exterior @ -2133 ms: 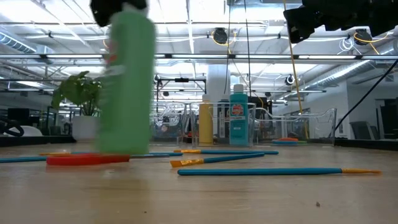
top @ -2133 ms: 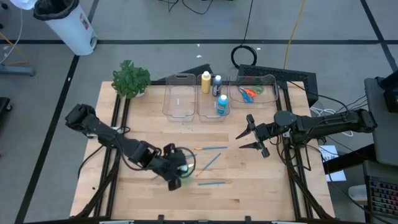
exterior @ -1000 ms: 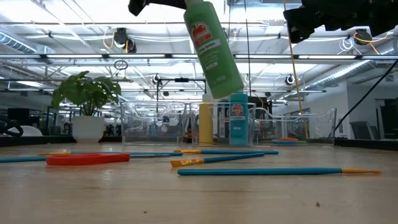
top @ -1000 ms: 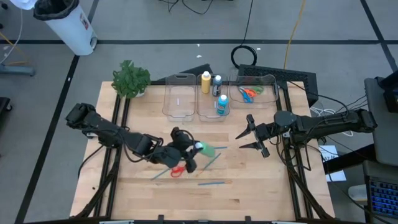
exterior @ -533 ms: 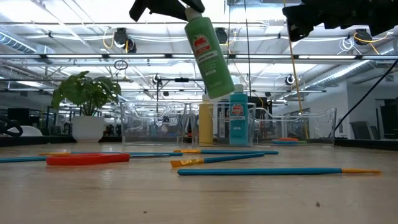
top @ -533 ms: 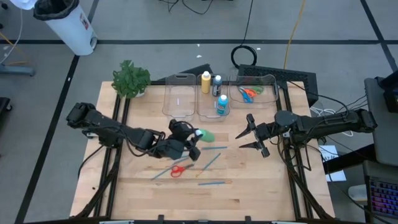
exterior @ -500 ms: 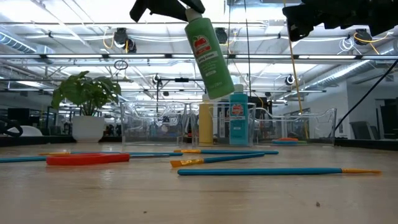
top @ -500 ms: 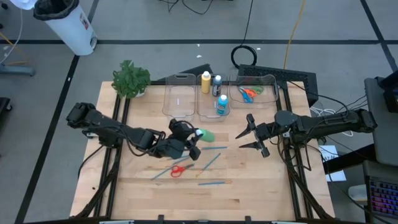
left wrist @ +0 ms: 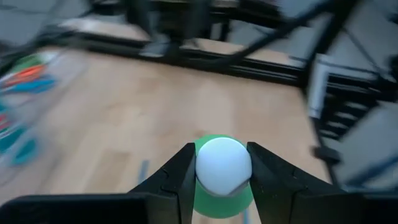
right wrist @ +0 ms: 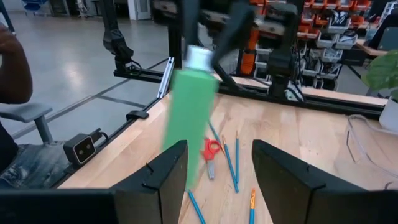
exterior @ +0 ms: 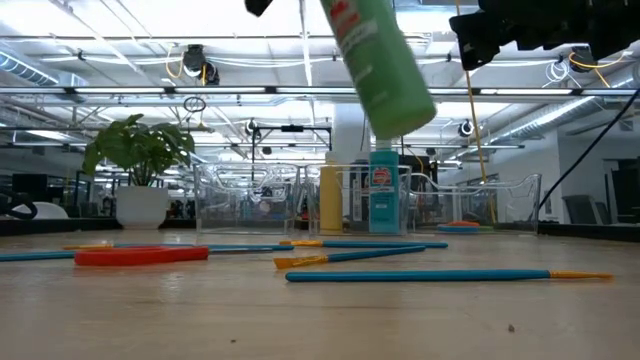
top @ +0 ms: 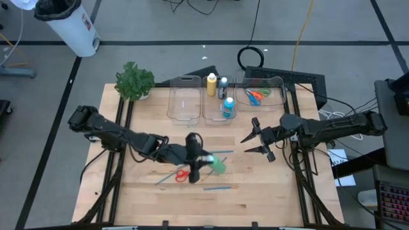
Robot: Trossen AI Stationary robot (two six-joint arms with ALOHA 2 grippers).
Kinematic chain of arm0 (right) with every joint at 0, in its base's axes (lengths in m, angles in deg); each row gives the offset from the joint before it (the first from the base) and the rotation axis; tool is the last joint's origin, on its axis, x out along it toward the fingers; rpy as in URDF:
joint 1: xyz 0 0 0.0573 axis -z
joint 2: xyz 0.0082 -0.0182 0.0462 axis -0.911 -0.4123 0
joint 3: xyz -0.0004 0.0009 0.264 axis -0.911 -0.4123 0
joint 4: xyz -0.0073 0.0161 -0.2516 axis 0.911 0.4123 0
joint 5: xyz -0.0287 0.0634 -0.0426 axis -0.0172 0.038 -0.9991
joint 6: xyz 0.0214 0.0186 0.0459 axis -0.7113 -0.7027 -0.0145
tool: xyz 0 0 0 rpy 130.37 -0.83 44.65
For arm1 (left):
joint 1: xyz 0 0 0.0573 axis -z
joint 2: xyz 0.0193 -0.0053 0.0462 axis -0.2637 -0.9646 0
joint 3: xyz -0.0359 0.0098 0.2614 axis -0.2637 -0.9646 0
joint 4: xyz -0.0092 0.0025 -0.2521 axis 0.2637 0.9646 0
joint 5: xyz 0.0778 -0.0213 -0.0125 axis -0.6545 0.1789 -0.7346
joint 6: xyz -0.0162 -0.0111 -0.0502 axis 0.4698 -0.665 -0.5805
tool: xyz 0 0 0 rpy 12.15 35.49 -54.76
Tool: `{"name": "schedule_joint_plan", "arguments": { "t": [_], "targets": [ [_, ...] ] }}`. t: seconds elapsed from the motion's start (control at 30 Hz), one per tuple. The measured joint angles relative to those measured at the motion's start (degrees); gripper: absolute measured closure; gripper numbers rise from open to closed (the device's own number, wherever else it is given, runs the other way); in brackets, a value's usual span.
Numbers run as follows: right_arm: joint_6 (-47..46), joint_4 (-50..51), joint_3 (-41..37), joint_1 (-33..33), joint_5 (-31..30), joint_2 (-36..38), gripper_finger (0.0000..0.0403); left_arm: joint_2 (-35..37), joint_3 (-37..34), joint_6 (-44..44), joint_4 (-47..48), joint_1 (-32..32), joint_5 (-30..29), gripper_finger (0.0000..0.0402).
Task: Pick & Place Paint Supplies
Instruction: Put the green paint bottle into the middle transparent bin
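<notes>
A green paint bottle (top: 218, 167) with a white cap hangs tilted over the table's middle, my left gripper (top: 200, 158) shut on it; in the low view the bottle (exterior: 383, 70) is high above the wood. Red scissors (top: 182, 174) and four blue paintbrushes (top: 221, 152) lie flat on the table below. Yellow (top: 211, 84), dark (top: 223, 85) and blue (top: 228, 107) bottles stand upright in the middle clear bin (top: 206, 114). My right gripper (top: 245, 145) hovers open at the right, empty. My left gripper pinches the bottle's white cap (left wrist: 222, 164) between its two fingers (left wrist: 182, 172), one on each side. The fingers come from the table's left, slanting down. The green body (right wrist: 187, 129) hangs below them, tilted, lifted clear of the table.
Three clear bins stand in a row at the far side; the right bin (top: 279, 96) holds orange and green scissors (top: 256, 96), and the left bin (top: 184, 103) has nothing in it that I can see. A leafy plant (top: 134, 81) stands at the far left corner. A person's arm (right wrist: 13, 65) shows beyond the table.
My left gripper has swung toward the far edge, then back toward the near edge and the right, turning at the wrist. The green bottle has stayed in its hold and clear of the table, and its bottom now points toward the near right.
</notes>
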Motion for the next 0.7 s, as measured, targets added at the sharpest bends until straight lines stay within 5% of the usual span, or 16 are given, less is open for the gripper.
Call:
{"name": "schedule_joint_plan", "arguments": {
  "t": [0.7],
  "targets": [
    [0.0, -0.3, 0.0, 0.0, 0.0, -3.0, 0.0232, 0.0, 0.0, 21.4, 0.7, 9.8, 17.2, 0.0277]
  ]
}}
